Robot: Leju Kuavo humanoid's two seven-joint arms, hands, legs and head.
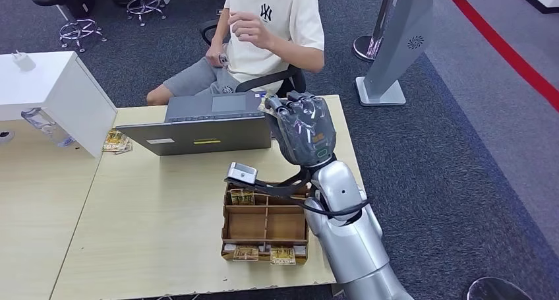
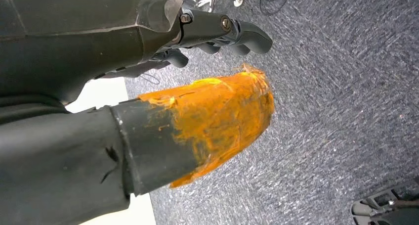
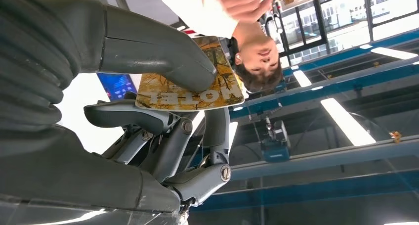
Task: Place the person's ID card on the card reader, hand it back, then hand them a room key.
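Right hand (image 3: 148, 101) pinches the thin, stiff, slick hotel key card (image 3: 190, 89) flat between thumb and fingers (image 3: 133, 117); left hand's (image 2: 163, 62) grip can't be told

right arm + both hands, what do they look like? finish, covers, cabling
Right arm: glossy silver shell, black cable looped round it. Right hand: grey under clear wrap, orange label, green ring at the wrist; its wrist view shows a ribbed grey cover. Left hand: dark, thumb tip smeared orange.
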